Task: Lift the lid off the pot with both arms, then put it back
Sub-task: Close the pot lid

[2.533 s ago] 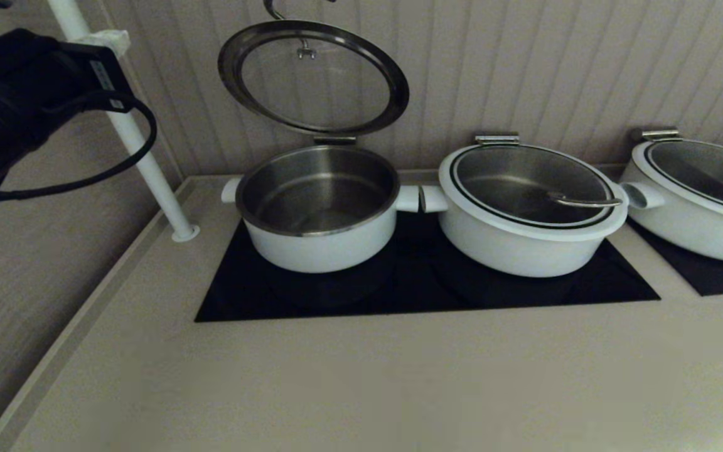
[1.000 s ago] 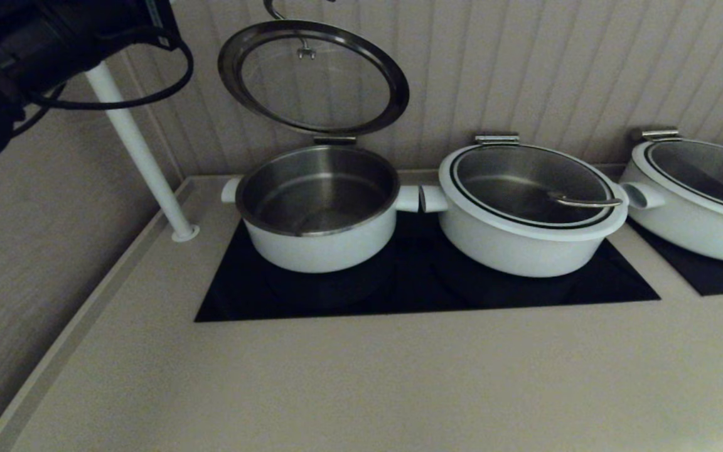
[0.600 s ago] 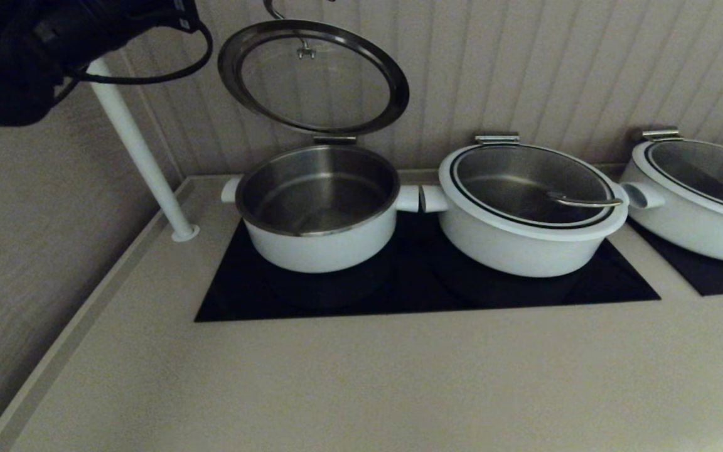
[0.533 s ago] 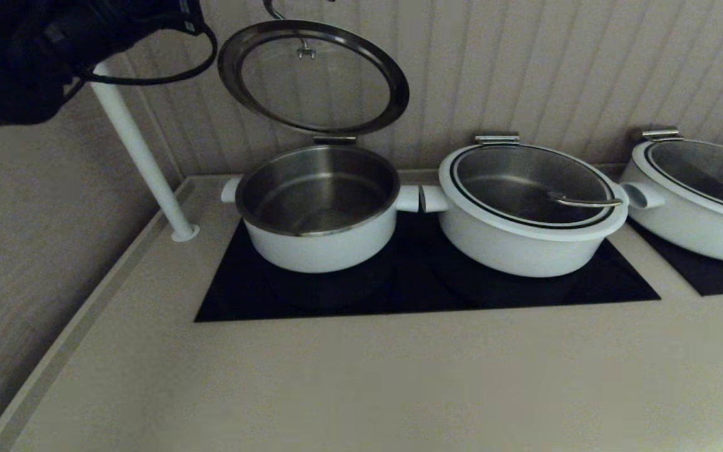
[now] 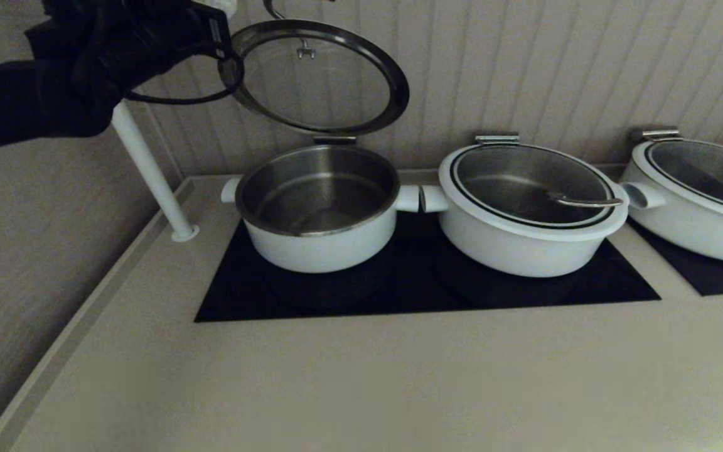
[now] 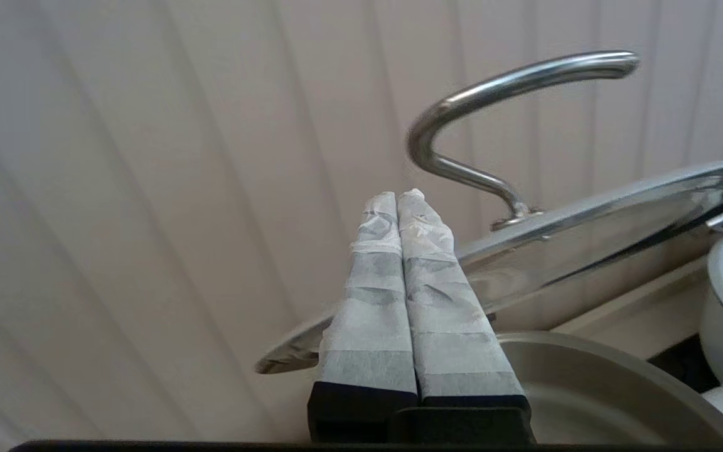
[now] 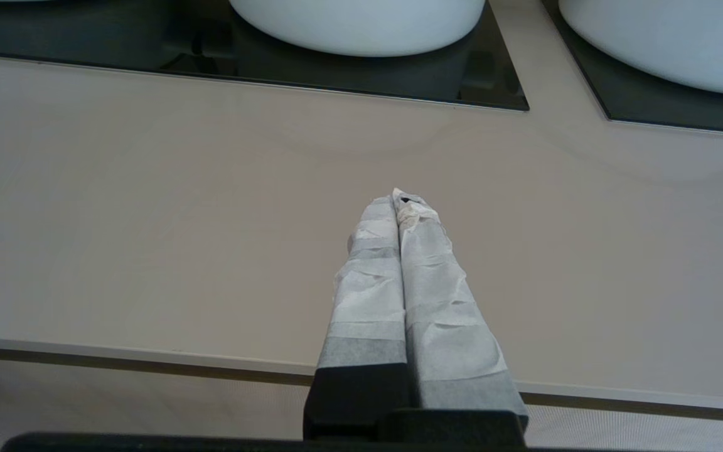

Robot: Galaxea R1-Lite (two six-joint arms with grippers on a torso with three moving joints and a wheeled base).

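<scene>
My left pincer pressed closed, empty, up beside the lid, which stands tipped open on its hinge behind the pot; right pincer closed, idle over counter

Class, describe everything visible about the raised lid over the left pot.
The lid is round glass in a dark steel-looking ring, with a curved steel bar handle on its far side. It stands tilted open, hinged at the back of the pot. The shut left gripper is beside its edge; contact cannot be told.
</scene>
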